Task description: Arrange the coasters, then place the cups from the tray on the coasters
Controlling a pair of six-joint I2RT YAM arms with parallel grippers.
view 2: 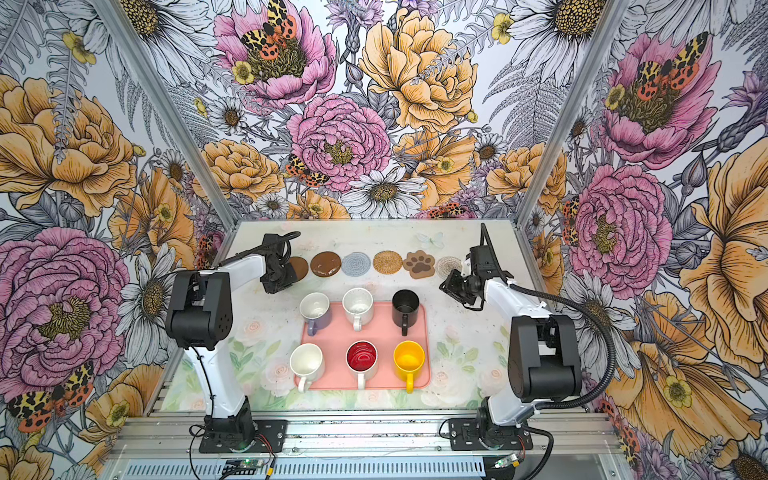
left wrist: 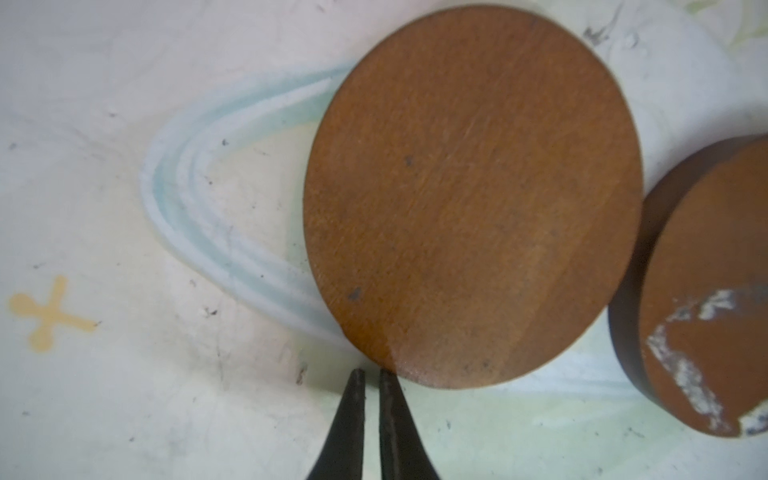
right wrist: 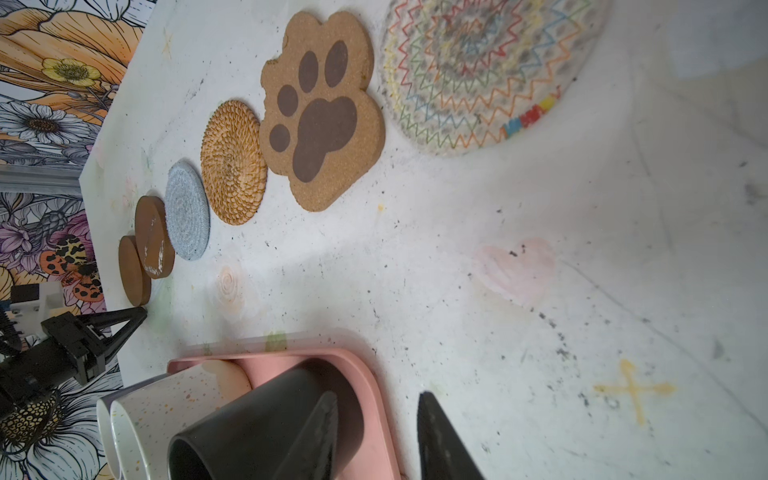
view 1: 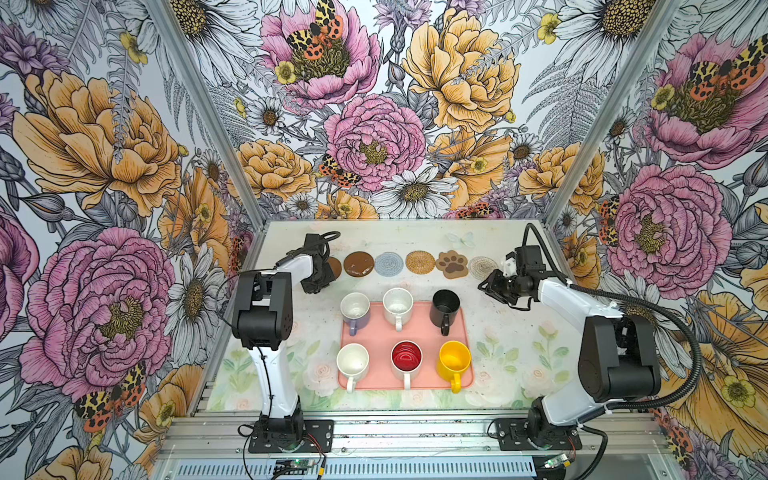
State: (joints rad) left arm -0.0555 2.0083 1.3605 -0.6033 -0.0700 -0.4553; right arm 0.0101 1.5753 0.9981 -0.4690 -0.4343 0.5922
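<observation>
Six coasters lie in a row at the back: a brown disc [view 1: 336, 266] half hidden by my left gripper [view 1: 326, 280], a marked brown disc [view 1: 358, 264], grey-blue [view 1: 389, 263], rattan [view 1: 420, 262], paw [view 1: 451, 264] and pale woven [view 1: 483, 267]. In the left wrist view the left gripper [left wrist: 370, 374] is shut and empty, its tips at the edge of the plain brown disc [left wrist: 469, 199]. The tray [view 1: 415, 332] holds lavender [view 1: 355, 309], speckled [view 1: 397, 305], black [view 1: 445, 307], white [view 1: 352, 361], red-lined [view 1: 406, 359] and yellow [view 1: 454, 359] cups. My right gripper [view 1: 484, 286] hangs open and empty beside the black cup [right wrist: 266, 424].
The two arm bases stand on the aluminium rail [view 1: 395, 432] at the table's front. Flowered walls close in the table on three sides. Bare tabletop [view 1: 507, 332] lies between the tray and the right arm.
</observation>
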